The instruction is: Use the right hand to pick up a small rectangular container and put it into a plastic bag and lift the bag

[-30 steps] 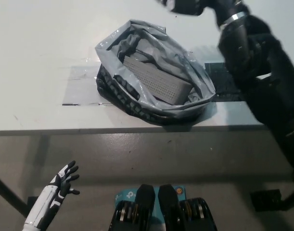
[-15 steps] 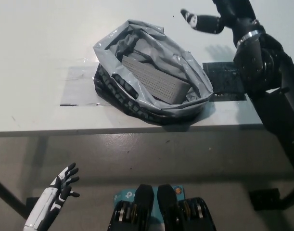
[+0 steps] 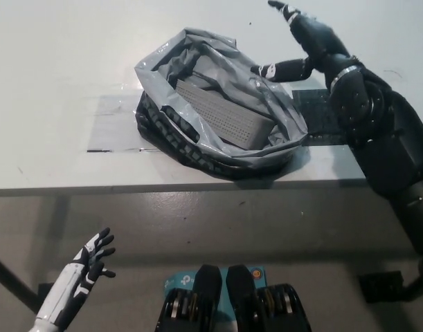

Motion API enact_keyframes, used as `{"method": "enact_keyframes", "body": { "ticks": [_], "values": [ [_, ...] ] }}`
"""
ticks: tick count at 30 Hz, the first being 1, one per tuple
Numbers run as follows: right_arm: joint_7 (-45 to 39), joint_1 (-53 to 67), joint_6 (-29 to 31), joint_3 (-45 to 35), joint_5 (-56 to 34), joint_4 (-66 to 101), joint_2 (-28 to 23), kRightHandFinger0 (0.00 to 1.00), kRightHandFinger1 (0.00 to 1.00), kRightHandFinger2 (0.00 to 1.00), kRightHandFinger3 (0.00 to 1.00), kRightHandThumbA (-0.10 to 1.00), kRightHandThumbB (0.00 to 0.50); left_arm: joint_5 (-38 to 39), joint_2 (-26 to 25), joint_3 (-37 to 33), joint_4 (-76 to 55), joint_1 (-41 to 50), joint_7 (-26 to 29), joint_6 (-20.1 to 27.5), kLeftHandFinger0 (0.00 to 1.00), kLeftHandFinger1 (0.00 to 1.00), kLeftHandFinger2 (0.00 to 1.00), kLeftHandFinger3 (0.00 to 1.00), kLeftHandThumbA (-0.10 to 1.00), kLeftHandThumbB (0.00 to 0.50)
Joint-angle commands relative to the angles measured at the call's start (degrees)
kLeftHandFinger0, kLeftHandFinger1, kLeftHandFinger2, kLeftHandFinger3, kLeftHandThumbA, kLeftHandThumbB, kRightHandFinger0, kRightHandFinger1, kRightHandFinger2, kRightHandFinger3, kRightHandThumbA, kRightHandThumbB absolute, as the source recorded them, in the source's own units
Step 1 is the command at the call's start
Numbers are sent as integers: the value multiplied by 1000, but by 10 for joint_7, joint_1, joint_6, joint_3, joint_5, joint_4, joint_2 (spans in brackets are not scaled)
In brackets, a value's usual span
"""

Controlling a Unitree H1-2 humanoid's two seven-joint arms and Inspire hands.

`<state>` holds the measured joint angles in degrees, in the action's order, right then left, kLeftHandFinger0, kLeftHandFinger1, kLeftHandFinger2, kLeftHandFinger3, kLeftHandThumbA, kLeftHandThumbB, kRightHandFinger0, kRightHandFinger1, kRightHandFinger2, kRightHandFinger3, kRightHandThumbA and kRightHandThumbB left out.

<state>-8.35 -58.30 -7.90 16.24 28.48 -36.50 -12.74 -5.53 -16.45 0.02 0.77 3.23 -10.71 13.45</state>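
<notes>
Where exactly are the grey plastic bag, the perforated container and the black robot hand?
grey plastic bag (image 3: 289, 111): head view, on its right wall.
perforated container (image 3: 221, 115): head view, middle of its dotted top face.
black right robot hand (image 3: 307, 43): head view, middle of hand.

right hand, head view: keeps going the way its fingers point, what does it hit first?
Probably nothing. The right hand is open beside the grey plastic bag, fingers pointing up-left toward the far table, past the bag's back rim. That stretch looks bare. Depth is unclear; one lower finger sits close to the bag's right edge.
</notes>
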Motion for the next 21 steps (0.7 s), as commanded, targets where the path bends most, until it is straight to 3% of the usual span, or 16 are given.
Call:
{"method": "enact_keyframes", "body": {
  "ticks": [1,6,7,9,16,21],
  "values": [
    [-39,-52,-29,-24,-42,-19,-2,1000,1000,1000,1000,825,371,-5,-15,2,-2,-16,2,20,671,901,1000,1000,1000,402],
    [-53,-52,-42,-27,-50,-24,-6,1000,1000,1000,1000,813,380,-5,-16,3,-1,-15,3,24,669,909,1000,1000,1000,398],
    [-54,-53,-41,-26,-50,-32,-7,1000,1000,1000,1000,811,413,-6,-15,3,-6,-14,2,19,669,918,1000,1000,1000,382],
    [-54,-56,-40,-23,-50,-47,-7,1000,1000,1000,1000,812,419,-6,-16,4,-12,-11,2,12,668,920,1000,1000,1000,372],
    [-71,-48,-44,-16,-54,-67,-6,1000,1000,1000,1000,765,414,-8,-14,4,-14,4,4,21,664,911,1000,1000,1000,359],
    [-72,-59,-31,-9,-50,-98,-7,1000,1000,1000,1000,779,416,-6,-17,7,-12,-5,4,25,667,907,1000,1000,1000,386]
  ]
}}
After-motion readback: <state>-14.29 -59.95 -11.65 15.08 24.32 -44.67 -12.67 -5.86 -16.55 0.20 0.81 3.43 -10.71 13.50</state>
